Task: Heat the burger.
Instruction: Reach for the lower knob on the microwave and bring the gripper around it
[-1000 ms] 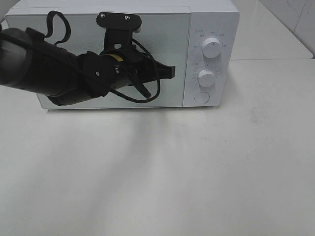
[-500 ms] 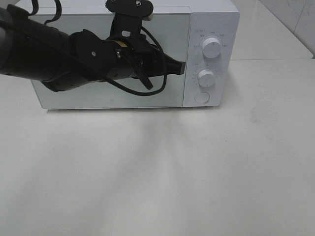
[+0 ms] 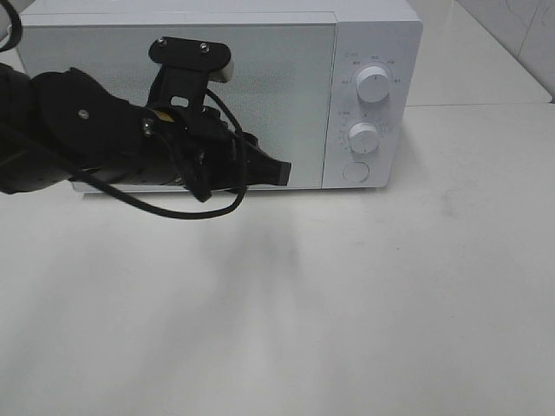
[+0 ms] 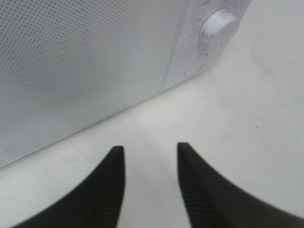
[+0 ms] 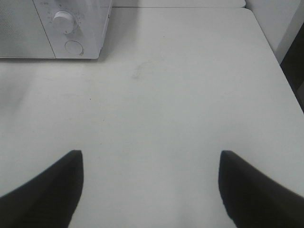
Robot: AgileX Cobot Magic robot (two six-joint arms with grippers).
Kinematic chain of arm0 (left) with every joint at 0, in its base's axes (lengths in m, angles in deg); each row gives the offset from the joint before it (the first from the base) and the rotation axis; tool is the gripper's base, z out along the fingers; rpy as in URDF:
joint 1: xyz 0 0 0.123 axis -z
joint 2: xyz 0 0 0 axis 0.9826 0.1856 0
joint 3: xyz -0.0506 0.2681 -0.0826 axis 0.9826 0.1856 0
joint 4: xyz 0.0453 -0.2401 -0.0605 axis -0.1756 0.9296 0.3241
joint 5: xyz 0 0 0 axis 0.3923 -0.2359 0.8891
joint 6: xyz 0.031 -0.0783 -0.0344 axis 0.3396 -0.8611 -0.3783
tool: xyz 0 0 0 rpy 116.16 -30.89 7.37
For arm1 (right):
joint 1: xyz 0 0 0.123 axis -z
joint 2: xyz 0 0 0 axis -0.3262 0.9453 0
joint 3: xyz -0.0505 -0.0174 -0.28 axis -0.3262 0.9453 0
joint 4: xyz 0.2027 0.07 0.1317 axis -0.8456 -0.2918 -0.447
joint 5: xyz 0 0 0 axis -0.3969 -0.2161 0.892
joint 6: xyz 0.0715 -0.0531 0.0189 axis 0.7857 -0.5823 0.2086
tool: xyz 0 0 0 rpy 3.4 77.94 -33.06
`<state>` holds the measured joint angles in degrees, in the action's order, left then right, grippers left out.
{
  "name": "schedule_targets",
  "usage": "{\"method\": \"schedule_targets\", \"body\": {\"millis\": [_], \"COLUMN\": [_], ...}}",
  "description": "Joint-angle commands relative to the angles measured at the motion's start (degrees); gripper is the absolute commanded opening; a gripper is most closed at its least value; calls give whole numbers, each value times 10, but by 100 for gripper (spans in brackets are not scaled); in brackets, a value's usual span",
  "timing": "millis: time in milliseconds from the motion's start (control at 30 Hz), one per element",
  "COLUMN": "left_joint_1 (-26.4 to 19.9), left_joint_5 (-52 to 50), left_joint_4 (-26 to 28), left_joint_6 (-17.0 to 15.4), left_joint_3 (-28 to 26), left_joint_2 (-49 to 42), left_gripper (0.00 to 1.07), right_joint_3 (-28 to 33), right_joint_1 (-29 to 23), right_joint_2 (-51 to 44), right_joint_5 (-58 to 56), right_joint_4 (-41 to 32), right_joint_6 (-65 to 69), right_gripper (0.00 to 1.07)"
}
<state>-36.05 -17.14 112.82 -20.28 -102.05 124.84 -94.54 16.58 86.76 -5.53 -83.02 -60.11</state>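
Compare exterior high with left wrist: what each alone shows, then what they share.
Only exterior high: the upper round white dial of the white box-shaped microwave, and the black left arm with its looping black cable. Only left wrist: the left gripper seen open, bare white table between its fingers. Both: the microwave's perforated door, lower white dial and round white button.

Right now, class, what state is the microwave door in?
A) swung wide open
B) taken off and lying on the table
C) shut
C: the microwave door lies flush beside the control panel, and the left gripper hangs open and empty in front of it.
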Motion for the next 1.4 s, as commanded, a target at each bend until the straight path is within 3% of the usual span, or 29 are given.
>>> {"method": "schedule_targets", "body": {"millis": [33, 133, 167, 200, 233, 267, 300, 333, 367, 400, 500, 533, 567, 700, 967, 1133, 1400], "left_joint_1": [-7, -28, -38, -57, -57, -77, -77, -88, -95, -112, -120, -135, -152, -184, -310, -366, -383], "left_joint_5": [65, 145, 166, 213, 213, 251, 251, 267, 285, 321, 339, 377, 411, 459, 536, 573, 636], "left_joint_4": [4, 2, -6, -28, -28, -69, -69, -99, -129, -186, -214, -254, -275, -286, -308, -337, -361], "left_joint_6": [-1, -17, -28, -58, -58, -98, -98, -119, -147, -195, -218, -249, -258, -257, -242, -242, -253], "left_joint_3": [13, 13, 13, 13, 13, 13, 13, 13, 13, 13, 13, 13, 13, 14, 45, 69, 99], "left_joint_2": [-22, -29, -31, -36, -36, -43, -43, -48, -52, -65, -73, -90, -107, -135, -233, -300, -400], "left_gripper": [83, 89, 89, 89, 89, 89, 89, 89, 89, 89, 89, 89, 89, 89, 89, 89, 89], "right_joint_3": [1, 1, 1, 1, 1, 1, 1, 1, 1, 1, 1, 1, 1, 1, 1, 1, 1], "right_joint_1": [3, 3, 3, 3, 3, 3, 3, 3, 3, 3, 3, 3, 3, 3, 3, 3, 3], "right_joint_2": [-15, -15, -15, -15, -15, -15, -15, -15, -15, -15, -15, -15, -15, -15, -15, -15, -15], "right_joint_5": [1, 1, 1, 1, 1, 1, 1, 1, 1, 1, 1, 1, 1, 1, 1, 1, 1], "right_joint_4": [-1, -1, -1, -1, -1, -1, -1, -1, -1, -1, -1, -1, -1, -1, -1, -1, -1], "right_joint_6": [-6, -6, -6, -6, -6, -6, -6, -6, -6, -6, -6, -6, -6, -6, -6, -6, -6], "right_gripper": [75, 75, 75, 75, 75, 75, 75, 75, 75, 75, 75, 75, 75, 75, 75, 75, 75]}}
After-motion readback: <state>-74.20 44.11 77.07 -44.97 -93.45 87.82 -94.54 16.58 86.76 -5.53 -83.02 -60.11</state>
